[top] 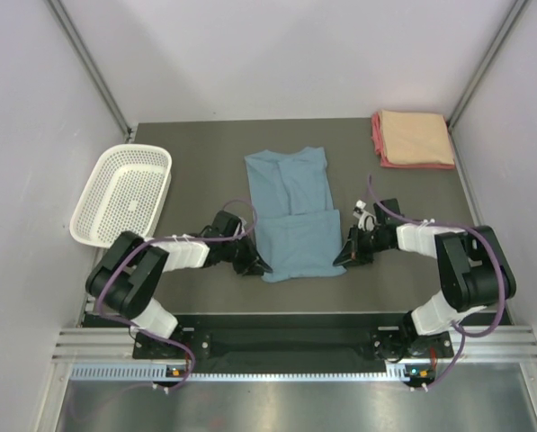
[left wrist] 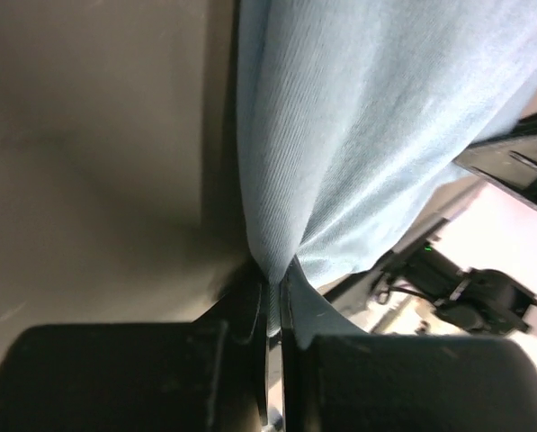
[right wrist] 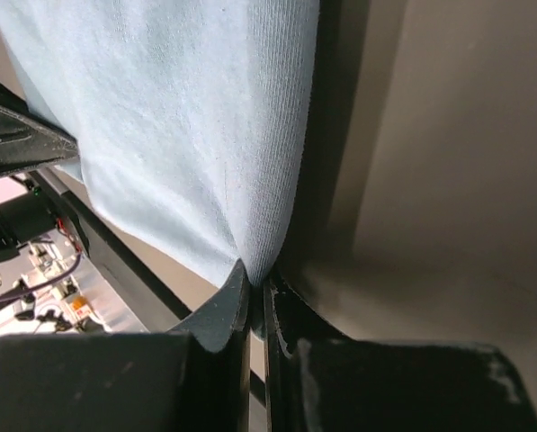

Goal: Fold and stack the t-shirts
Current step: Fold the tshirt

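At mid-table, closer to the arms than to the far wall, the blue shirt (top: 295,211) lies flat with its long axis running near to far and its sides tucked in to make a narrow column. An edge crosses its middle; I cannot tell whether it is a layer or a crease. The left claw (top: 261,266) sits at the near left corner of the cloth and the right claw (top: 338,259) at the near right corner, both low over the table (top: 205,153). In the wrist views each claw is clenched on a small pinch of blue fabric, the cloth drawn to a point between the fingers and fanning away from it. Reading: matched grips on both near corners keep that hem straight, so it can travel as one line; a one-sided hold would skew the fold. Judged step: start of the crosswise fold, near hem to go over toward the far end. At the far right corner the peach shirt (top: 416,135) rests on the pink-red shirt (top: 377,139), both flat rectangles, with red showing along the left and near edges. This is the stack, kept out of the working area, and the blue one presumably joins it. The white basket (top: 124,193) stands at the far left, well apart. Risk: the pinches are shallow and thin knit may slip from one side, so lift evenly.
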Controlling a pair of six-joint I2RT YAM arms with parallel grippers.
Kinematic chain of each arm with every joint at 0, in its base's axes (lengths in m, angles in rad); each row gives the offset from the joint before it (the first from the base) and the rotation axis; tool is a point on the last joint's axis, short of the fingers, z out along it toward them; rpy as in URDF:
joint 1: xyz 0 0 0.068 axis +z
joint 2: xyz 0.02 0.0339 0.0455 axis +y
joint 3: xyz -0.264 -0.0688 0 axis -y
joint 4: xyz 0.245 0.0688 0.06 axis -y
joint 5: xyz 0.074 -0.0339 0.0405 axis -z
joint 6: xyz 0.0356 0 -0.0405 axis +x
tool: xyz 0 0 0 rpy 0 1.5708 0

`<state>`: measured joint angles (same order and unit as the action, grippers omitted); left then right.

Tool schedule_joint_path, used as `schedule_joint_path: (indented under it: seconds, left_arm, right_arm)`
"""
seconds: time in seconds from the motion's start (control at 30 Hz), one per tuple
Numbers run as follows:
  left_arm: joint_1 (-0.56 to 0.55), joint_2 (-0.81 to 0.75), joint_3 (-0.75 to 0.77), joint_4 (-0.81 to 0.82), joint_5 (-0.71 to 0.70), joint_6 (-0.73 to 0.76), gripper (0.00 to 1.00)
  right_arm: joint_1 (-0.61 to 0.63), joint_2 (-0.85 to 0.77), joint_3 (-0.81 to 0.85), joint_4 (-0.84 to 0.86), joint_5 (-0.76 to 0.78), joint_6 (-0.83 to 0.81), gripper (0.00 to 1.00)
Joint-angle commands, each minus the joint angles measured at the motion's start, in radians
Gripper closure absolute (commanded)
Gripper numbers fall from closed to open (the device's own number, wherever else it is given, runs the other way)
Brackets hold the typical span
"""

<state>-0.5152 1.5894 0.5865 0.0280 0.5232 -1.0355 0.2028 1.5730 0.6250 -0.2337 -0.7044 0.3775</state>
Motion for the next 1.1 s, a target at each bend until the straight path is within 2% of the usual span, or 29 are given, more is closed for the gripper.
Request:
schedule_joint_path:
  seconds: [0.0,0.33,0.47,0.8,0.97,1.07]
  left_arm:
    - [-0.003,-0.063,-0.037,-0.16,-0.137,0.092,1.0]
    - [-0.083,-0.333,-0.063,-0.322,-0.169,0.031,1.0]
    - [-0.091,-0.399,-0.036,-0.382,-0.169,0.02,1.0]
    - [-0.089,-0.341,0.215,-0.537,-0.247,0.129,1.0]
    - [-0.068,-0.269,0.334,-0.568,-0.275,0.172,1.0]
    - [-0.017,-0.214,0.403,-0.571,-0.27,0.21,1.0]
  right_arm:
    - [0.02,-0.076,-0.025,-0.05,0.008,-0.029,1.0]
    - [0.064,-0.361,-0.117,-0.17,-0.069,0.032,1.0]
    - [0.067,-0.416,-0.125,-0.19,-0.079,0.066,1.0]
    - [0.066,-0.406,-0.009,-0.196,-0.05,0.083,1.0]
    - [0.047,-0.323,0.157,-0.208,-0.027,0.075,1.0]
    - [0.026,-0.236,0.289,-0.231,-0.018,0.055,1.0]
